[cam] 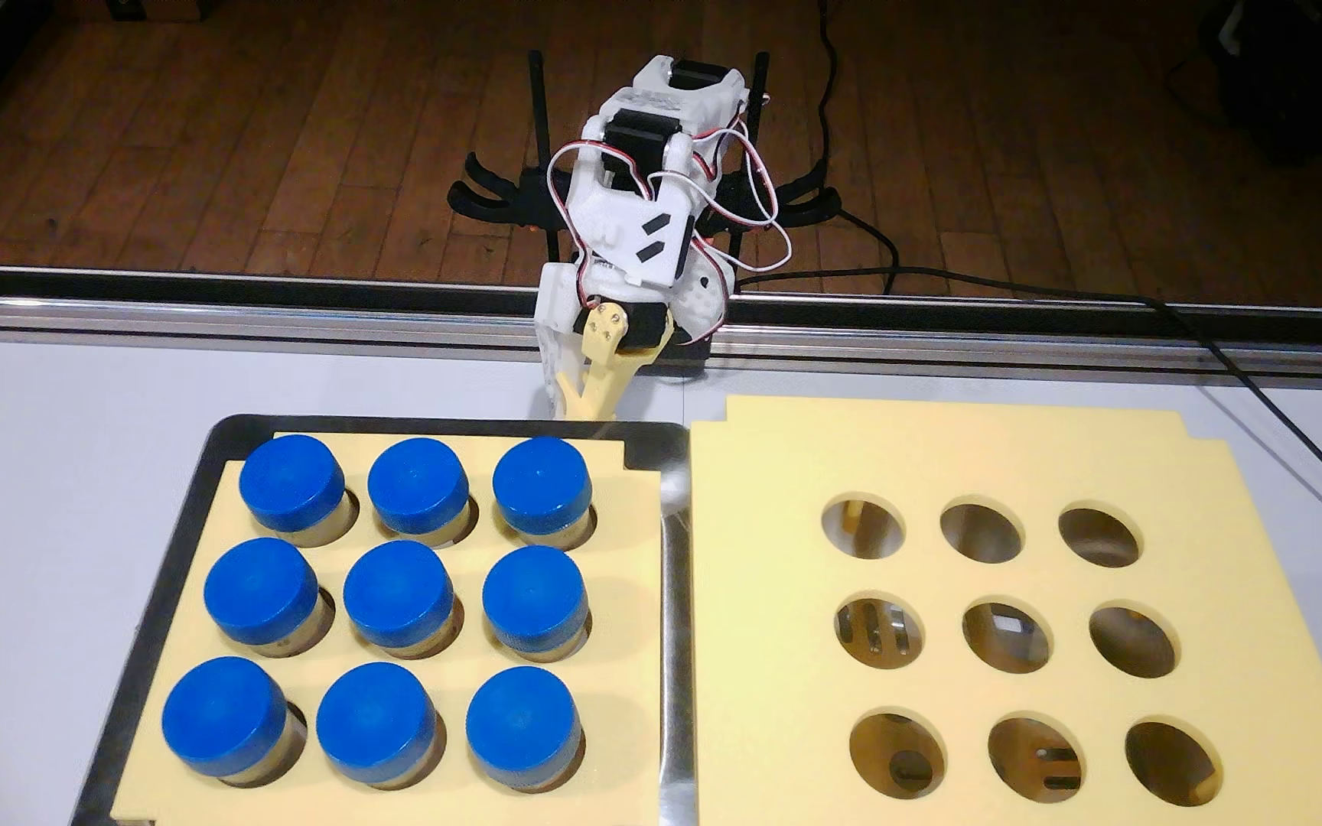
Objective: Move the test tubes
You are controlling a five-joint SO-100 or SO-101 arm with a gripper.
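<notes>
Behind the tray (165,604), the empty pincer (574,401) gapes slightly, tips half hidden; test tubes (395,596) show mostly caps

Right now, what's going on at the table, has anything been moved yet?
Nothing has been moved. All nine test tubes sit in the left yellow rack, inside the metal tray. The right rack has nine empty holes. The gripper hangs near the tray's far edge, holding nothing; I cannot tell whether it is open.
</notes>
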